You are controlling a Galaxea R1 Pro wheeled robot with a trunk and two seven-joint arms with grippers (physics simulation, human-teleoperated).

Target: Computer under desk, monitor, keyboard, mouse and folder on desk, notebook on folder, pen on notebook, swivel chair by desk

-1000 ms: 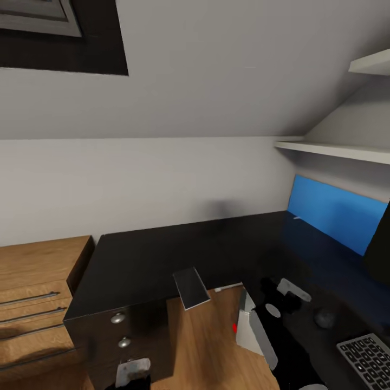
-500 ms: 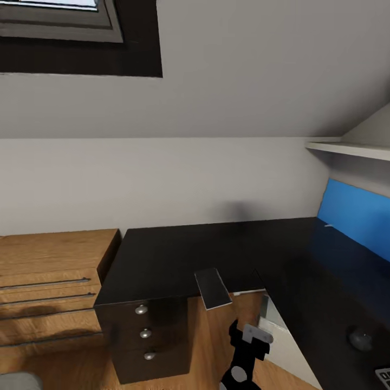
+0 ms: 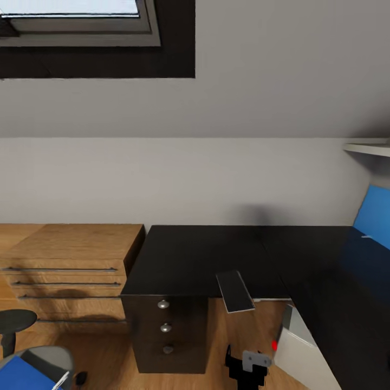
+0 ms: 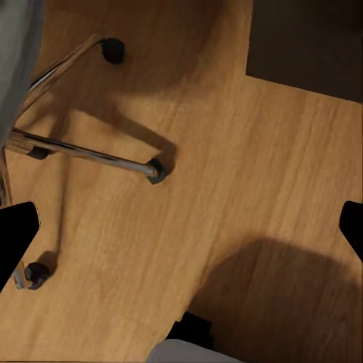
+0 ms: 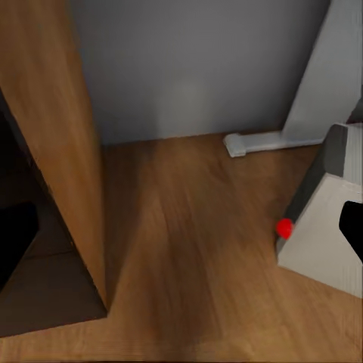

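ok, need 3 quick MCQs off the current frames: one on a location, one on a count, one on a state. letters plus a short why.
1. Where does the notebook lie?
A. on the floor
B. on the desk, overhanging its front edge
C. on the wooden shelf unit

2. How many round knobs show on the black drawer unit?
A. one
B. three
C. five

3. What state is the folder in?
A. on the swivel chair seat
B. on the desk
C. held by a gripper

Key: 1 B, the dark slab juts past the desk front over the floor. 2 B, three knobs sit in a column down the unit's front. 3 A, the blue rectangle lies on the grey seat at the head view's lower left.
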